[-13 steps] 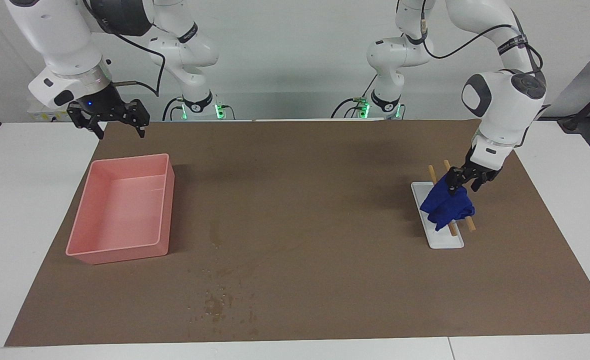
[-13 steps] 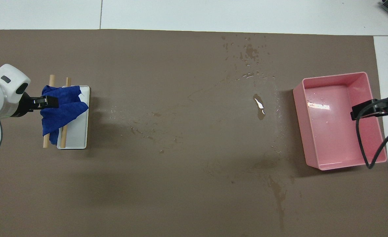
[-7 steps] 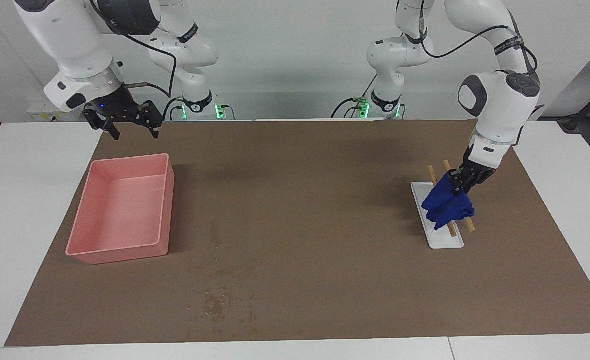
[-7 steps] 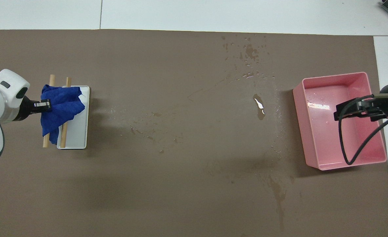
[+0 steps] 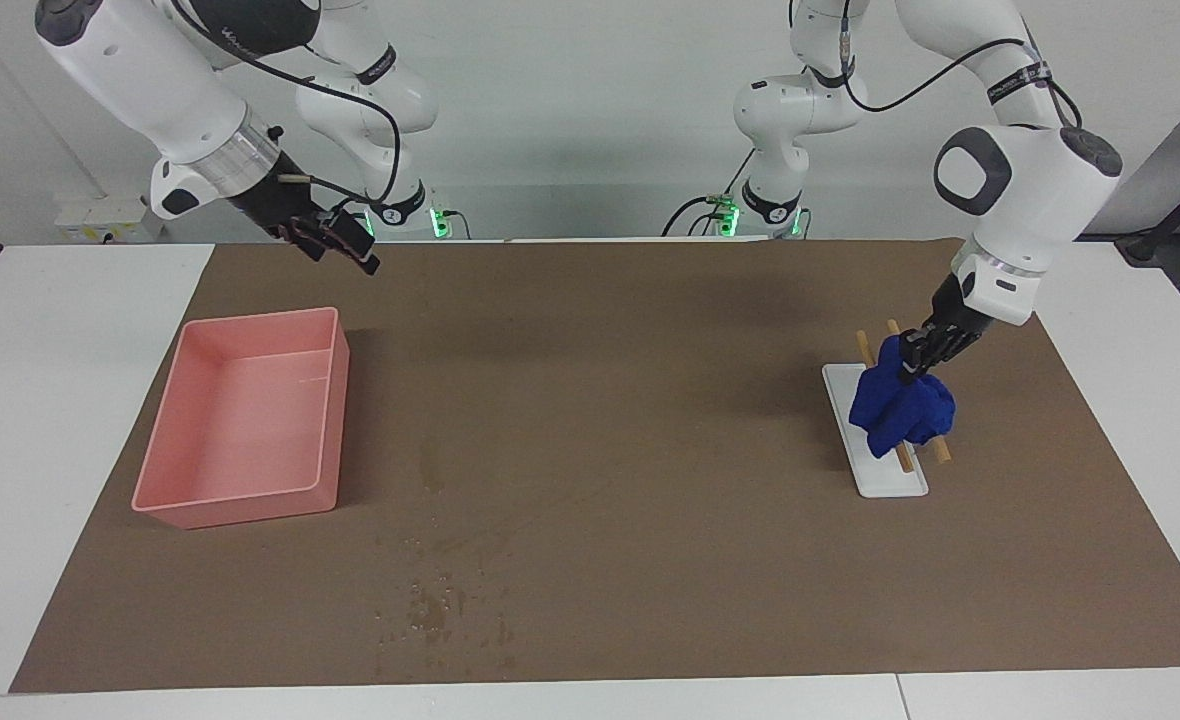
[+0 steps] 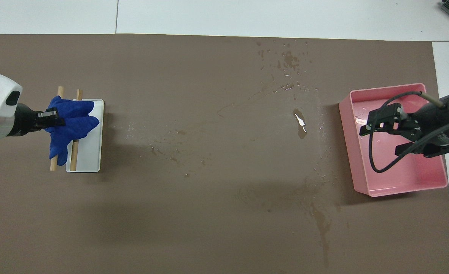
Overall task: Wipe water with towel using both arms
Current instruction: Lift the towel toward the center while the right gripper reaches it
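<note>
The blue towel [image 5: 900, 410] [image 6: 72, 123] is bunched over two wooden sticks [image 5: 940, 450] [image 6: 60, 91] that lie across a white tray [image 5: 890, 480] [image 6: 91, 152] toward the left arm's end of the mat. My left gripper [image 5: 915, 350] [image 6: 51, 116] is shut on the towel's upper edge and pulls it up into a peak. The water [image 5: 435, 605] [image 6: 291, 61] shows as dark specks near the mat's edge farthest from the robots. My right gripper [image 5: 340, 240] [image 6: 380, 139] hangs open in the air above the pink bin [image 5: 240, 505] [image 6: 399, 190], holding nothing.
A shiny puddle [image 6: 300, 123] and faint wet streaks lie on the brown mat [image 5: 650, 400] between the bin and the tray. My two white arms stand on green-lit bases [image 5: 400, 215] at the table's robot end. A black cable [image 6: 376, 160] loops over the right gripper.
My left gripper has shut on the towel and drawn it up slightly. The right arm has swung from the table's end in over the pink bin, its gripper still open.
</note>
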Robot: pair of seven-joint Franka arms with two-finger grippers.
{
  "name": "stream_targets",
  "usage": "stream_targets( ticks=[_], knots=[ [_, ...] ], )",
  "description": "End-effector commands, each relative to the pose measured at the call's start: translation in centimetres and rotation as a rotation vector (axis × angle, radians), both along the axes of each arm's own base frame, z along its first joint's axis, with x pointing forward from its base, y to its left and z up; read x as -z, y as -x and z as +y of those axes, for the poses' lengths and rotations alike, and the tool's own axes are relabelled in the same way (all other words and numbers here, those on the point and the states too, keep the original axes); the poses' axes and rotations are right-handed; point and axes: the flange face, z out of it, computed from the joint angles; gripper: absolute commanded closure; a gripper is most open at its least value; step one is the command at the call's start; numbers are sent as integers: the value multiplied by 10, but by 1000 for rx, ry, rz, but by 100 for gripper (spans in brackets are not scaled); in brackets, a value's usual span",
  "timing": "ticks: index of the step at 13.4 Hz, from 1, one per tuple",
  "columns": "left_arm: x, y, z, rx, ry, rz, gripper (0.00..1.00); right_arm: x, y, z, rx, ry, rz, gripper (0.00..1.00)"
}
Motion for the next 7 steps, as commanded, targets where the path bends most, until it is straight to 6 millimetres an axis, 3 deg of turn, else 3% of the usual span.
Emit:
stream_targets(
  ticks=[1,3,6,7],
  knots=[
    [-42,-10,-28,-190,95,18,100,4,13,15,124,-84,24,0],
    [-75,-14,-77,-409,175,39,100,5,14,41,262,-136,68,0],
    [-102,-7,-139,-753,292,134,100,4,16,117,463,-180,87,0],
    [-106,-3,-160,-844,322,174,100,7,18,133,516,-194,98,0]
  ],
)
